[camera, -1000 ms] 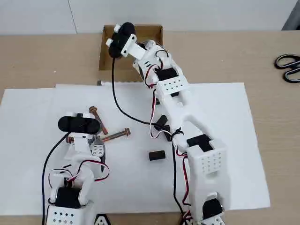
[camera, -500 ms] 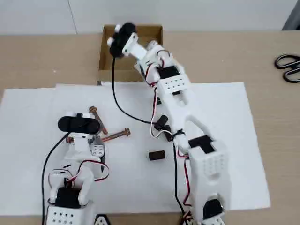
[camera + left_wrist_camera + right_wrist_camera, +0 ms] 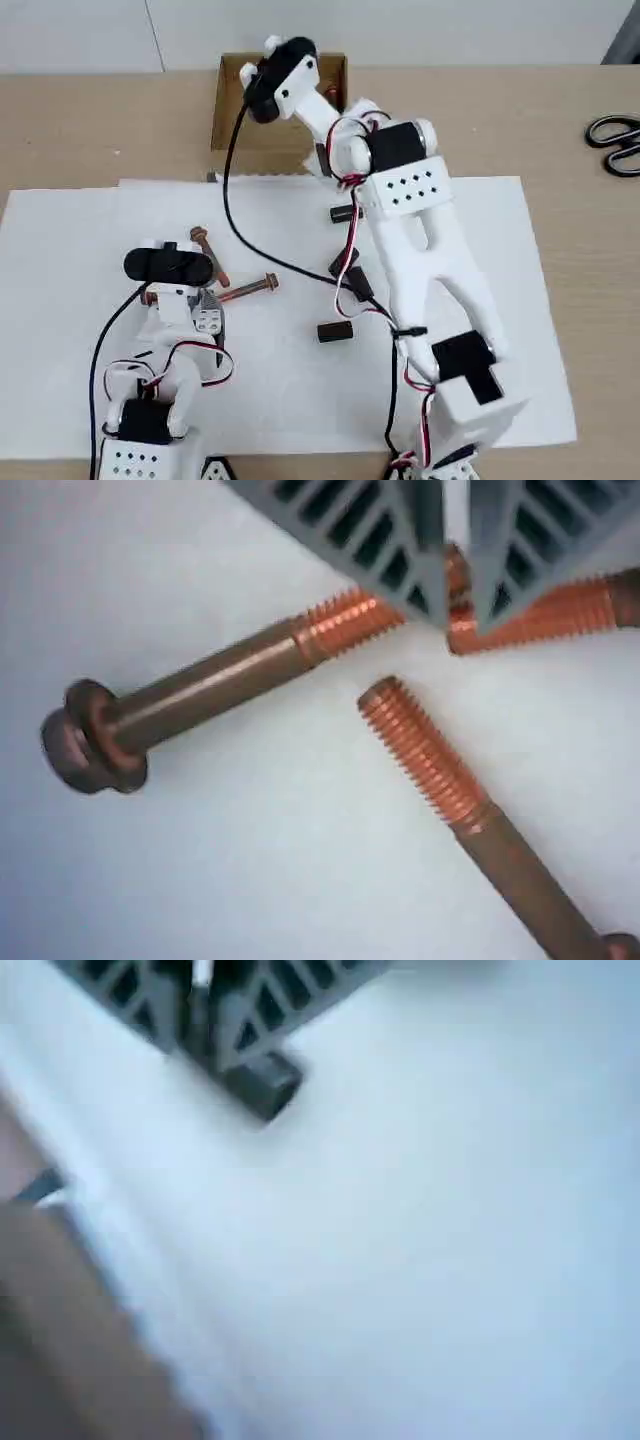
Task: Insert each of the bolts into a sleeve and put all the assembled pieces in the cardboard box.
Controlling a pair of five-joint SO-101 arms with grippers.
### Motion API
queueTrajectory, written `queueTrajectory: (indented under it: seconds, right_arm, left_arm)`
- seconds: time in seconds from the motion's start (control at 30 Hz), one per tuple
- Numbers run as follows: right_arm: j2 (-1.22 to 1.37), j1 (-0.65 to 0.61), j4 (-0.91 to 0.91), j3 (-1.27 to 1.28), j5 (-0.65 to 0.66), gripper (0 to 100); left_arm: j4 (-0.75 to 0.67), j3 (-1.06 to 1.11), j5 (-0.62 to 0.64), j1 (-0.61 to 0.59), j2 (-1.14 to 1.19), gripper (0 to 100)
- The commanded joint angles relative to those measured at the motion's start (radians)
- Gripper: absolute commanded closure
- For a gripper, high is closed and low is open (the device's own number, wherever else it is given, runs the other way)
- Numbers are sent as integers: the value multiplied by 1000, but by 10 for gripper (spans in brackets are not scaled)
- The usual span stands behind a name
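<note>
Three copper bolts lie on the white paper under my left gripper [image 3: 455, 600]: one with its head outward [image 3: 190, 695], one slanting away [image 3: 450, 780], and one [image 3: 545, 610] partly behind the fingertips. The fingers stand together, holding nothing. In the high view two of the bolts [image 3: 245, 289] [image 3: 208, 254] lie just beyond the left arm [image 3: 170, 266]. My right gripper [image 3: 200, 1045] hangs over the paper near its far edge, fingers together, a black sleeve [image 3: 262, 1085] lying just past the tips. That sleeve [image 3: 343, 213] sits beside the right arm. The cardboard box [image 3: 228, 130] stands behind the paper.
Two more black sleeves [image 3: 335, 331] [image 3: 343, 262] lie mid-paper beside the right arm's cable. Scissors [image 3: 615, 143] rest at the table's far right. A strip of tape [image 3: 40, 1188] marks the paper's far edge, with bare wood table [image 3: 100, 120] beyond it.
The right arm has pulled back from over the box toward the paper's far edge, and its lower links have swung right. The left arm and the bolts have stayed put.
</note>
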Motion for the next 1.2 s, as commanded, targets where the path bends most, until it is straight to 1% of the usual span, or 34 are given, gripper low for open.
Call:
queueTrajectory:
  seconds: [0.0, 0.13, 0.23, 0.37, 0.53, 0.67, 0.73, 0.83, 0.93, 1.17]
  right_arm:
    - [-64, -12, 130, -48, -117, 988]
    - [-53, -16, 320, -44, -264, 984]
    - [-47, -4, 348, -41, -354, 984]
    - [-48, 5, 352, -8, -374, 983]
    - [-56, 4, 354, 127, -382, 983]
    - [-128, 4, 344, 216, -459, 983]
    - [-153, 4, 343, 236, -457, 967]
    - [-160, 10, 343, 270, -453, 895]
    - [-154, 12, 328, 331, -402, 853]
    - [-160, 10, 142, 497, -327, 853]
  left_arm:
    - [-23, -4, -5, -3, -8, 994]
    - [-44, 1, -5, -3, -8, 994]
    - [-44, 1, -5, -3, -8, 994]
    - [-44, 1, -5, -3, -8, 994]
    - [-44, 1, -3, -3, -8, 994]
    - [-44, 1, -3, -3, -8, 994]
    - [-44, 1, -3, -3, -8, 994]
    - [-44, 1, -3, -3, -8, 994]
    - [-44, 1, -3, -3, -8, 994]
    - [-44, 1, -3, -3, -8, 994]
